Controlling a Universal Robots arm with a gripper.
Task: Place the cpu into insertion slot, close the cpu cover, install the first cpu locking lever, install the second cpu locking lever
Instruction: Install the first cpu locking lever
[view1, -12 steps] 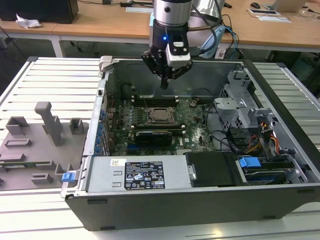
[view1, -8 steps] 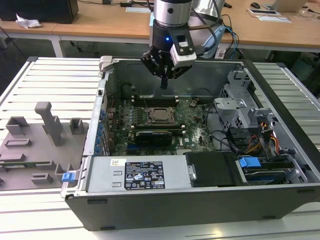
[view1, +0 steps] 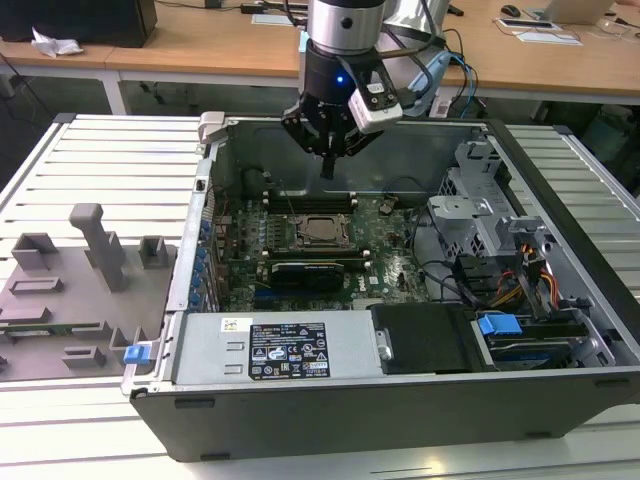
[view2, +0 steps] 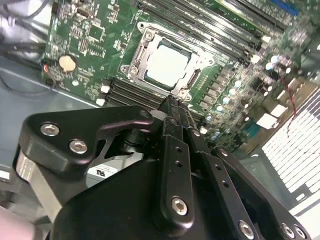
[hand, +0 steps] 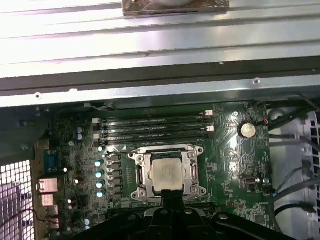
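The gripper (view1: 327, 168) hangs above the green motherboard (view1: 385, 262) inside the open computer case (view1: 400, 395), its fingers (view2: 176, 125) clenched together on nothing. The cpu (hand: 166, 173) lies flat in the insertion slot (hand: 141, 176), near the middle of the motherboard, beside the rows of long memory slots (hand: 150, 125). The cpu cover (view2: 150, 37) is down around the chip, framing its silver top in both wrist views. The case stands on a slatted metal surface (view1: 110, 160).

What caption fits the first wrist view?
The gripper, shut, hangs above the cpu seated under its cover.
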